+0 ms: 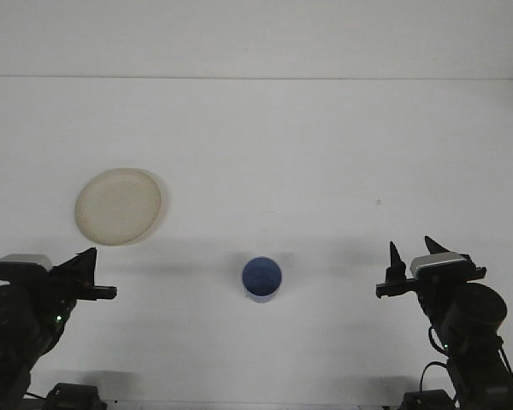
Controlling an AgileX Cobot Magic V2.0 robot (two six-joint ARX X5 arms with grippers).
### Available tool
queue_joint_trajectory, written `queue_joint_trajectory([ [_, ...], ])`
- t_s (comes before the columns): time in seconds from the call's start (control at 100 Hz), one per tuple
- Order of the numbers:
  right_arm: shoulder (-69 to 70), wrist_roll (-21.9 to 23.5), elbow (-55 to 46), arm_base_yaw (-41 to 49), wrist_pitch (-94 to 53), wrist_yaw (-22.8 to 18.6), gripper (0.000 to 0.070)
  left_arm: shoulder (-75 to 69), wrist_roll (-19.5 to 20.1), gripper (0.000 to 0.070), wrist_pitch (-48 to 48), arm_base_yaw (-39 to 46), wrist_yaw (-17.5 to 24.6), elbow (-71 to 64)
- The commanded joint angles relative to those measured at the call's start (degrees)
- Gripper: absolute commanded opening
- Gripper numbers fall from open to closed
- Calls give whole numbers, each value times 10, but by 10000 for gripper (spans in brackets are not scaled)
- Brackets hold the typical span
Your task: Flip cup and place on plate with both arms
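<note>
A blue cup [262, 279] stands on the white table near the front middle, a flat blue face turned toward the camera. A round cream plate [119, 206] lies flat at the left, well apart from the cup. My left gripper [87, 266] is at the lower left, below the plate and left of the cup; its fingers overlap from this angle. My right gripper [413, 250] sits at the lower right, open, its two dark fingertips pointing up with nothing between them. Neither gripper touches the cup or the plate.
The white table [308, 154] runs back to a far edge near the top of the view. A small dark speck [378, 202] marks the surface right of centre.
</note>
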Motion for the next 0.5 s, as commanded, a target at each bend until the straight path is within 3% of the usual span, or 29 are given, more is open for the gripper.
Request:
queue_joint_trajectory([
  [0.0,2,-2,2,0,7,0,437,47,17,6,-54,-2,3,52],
  [0.23,2,-2,2,0,9,2,437,184,17,6,-221,-2,3,180],
  [0.49,2,-2,2,0,10,2,437,221,20,12,-230,-2,3,190],
])
